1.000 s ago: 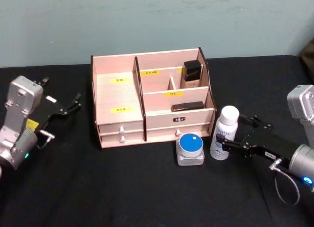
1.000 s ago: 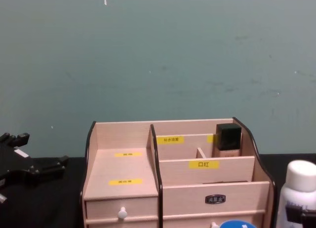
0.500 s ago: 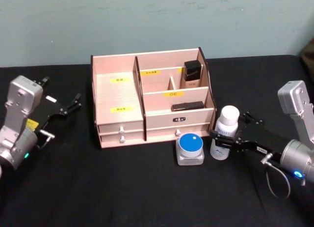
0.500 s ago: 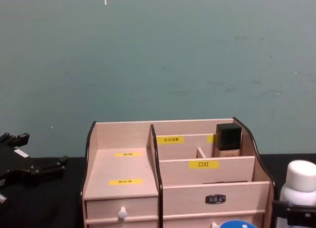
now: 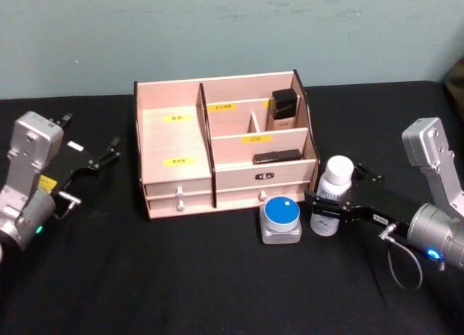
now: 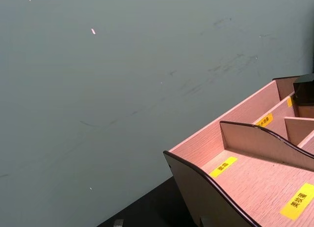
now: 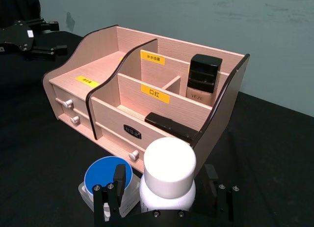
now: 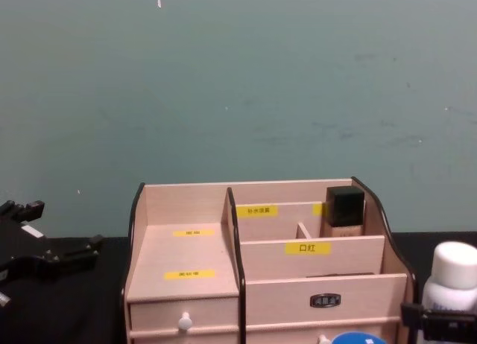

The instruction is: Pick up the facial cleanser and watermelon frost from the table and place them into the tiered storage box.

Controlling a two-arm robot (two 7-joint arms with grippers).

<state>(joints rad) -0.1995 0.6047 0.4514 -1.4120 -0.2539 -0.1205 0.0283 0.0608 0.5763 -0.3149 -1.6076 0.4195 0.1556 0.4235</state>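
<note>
A white bottle [image 5: 330, 208] with a white cap stands on the black table just right of the tiered storage box [image 5: 174, 139]. A clear jar with a blue lid [image 5: 281, 217] sits left of the bottle, in front of the box's drawers. Which of the two is the facial cleanser and which the watermelon frost I cannot tell. My right gripper [image 5: 336, 191] is open, one finger on each side of the bottle [image 7: 168, 165] at shoulder height, with small gaps. My left gripper [image 5: 109, 150] hangs open left of the box, holding nothing.
The box [image 7: 127, 65] holds a black-capped bottle [image 5: 284, 109] in its back right compartment and a flat black stick [image 5: 278, 157] in the front right one. Its left shelves are bare. Black tablecloth stretches in front; a teal wall stands behind.
My right gripper has slid left along the table until its fingers straddle the white bottle. The bottle, the jar and the left arm have stayed put.
</note>
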